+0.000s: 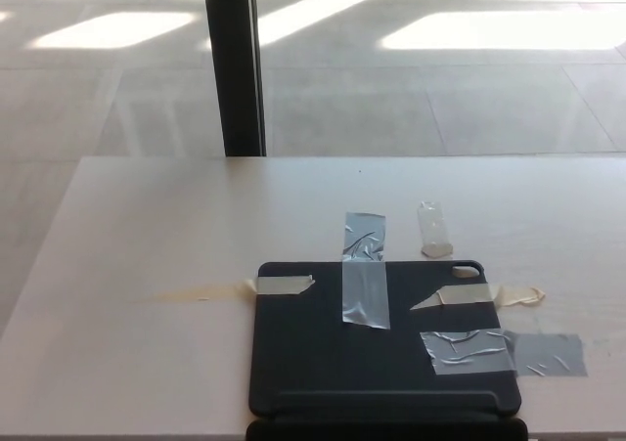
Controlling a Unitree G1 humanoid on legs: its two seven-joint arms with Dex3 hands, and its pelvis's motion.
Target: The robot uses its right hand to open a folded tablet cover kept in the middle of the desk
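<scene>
A dark folded tablet cover (323,353) lies flat on the pale desk (147,236), near the front edge and a little right of centre. A fold line runs across its near end. Strips of grey tape (364,270) and beige tape (281,285) hold it to the desk at its far edge and right side. Another grey tape patch (504,353) crosses its right edge. Neither of my hands shows in the head view.
A small clear plastic bottle lies on the desk just beyond the cover's far right corner. A black post (233,65) stands behind the desk's far edge. Tiled floor with sunlit patches lies beyond.
</scene>
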